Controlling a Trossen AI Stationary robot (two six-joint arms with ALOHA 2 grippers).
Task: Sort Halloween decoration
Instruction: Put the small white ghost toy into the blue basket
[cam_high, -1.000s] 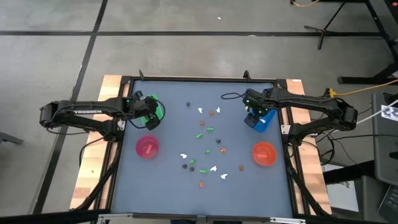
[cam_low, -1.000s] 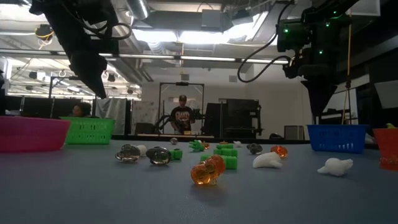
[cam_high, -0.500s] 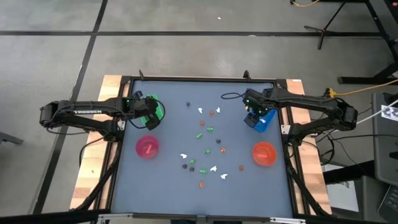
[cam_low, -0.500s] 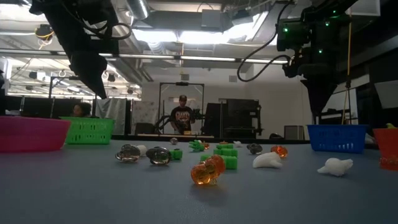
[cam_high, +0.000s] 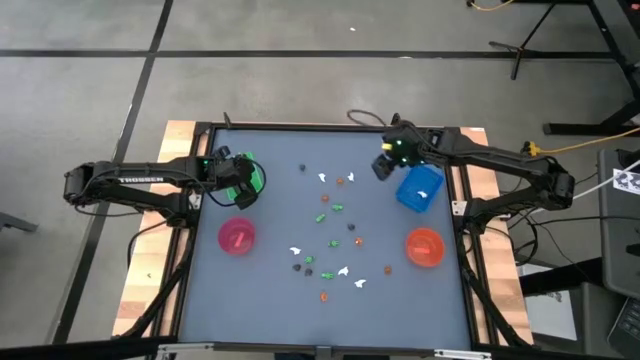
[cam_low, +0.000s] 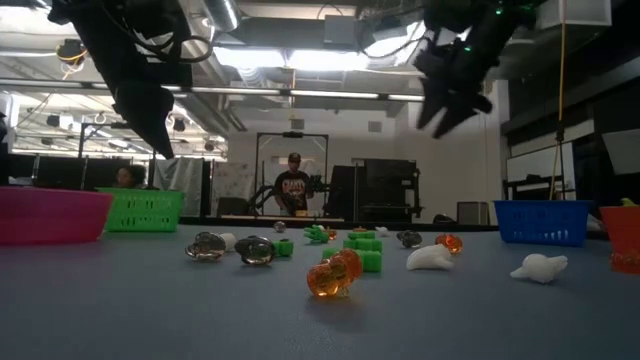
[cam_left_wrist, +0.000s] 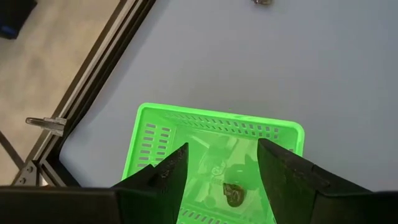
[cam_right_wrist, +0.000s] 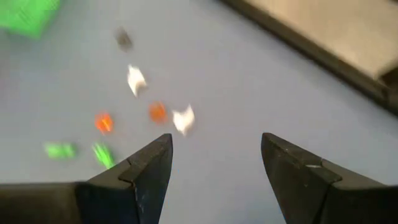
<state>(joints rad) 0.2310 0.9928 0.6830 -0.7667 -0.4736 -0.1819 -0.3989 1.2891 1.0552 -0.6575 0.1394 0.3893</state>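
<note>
While the left gripper (cam_left_wrist: 221, 162) hangs spread over the green basket (cam_left_wrist: 155, 124), the right gripper (cam_right_wrist: 214, 155), also spread and empty, hovers beside the blue basket (cam_high: 419, 188). Little Halloween figures (cam_high: 330, 235) lie scattered across mid-table, between the pink bowl (cam_high: 237, 237) and orange bowl (cam_high: 425, 246).

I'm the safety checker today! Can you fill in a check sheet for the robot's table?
Surface: blue-grey table, flat and dry.
Job's things: tiny figures scattered mid-table; one dark figure inside the green tray.
Other sorting containers: blue tray, pink bowl, orange bowl.
Hands: left hand open above the green tray; right hand open and empty, raised beside the blue tray.
Cables: yellow cable off the table.
Surroundings: a person stands far behind.
</note>
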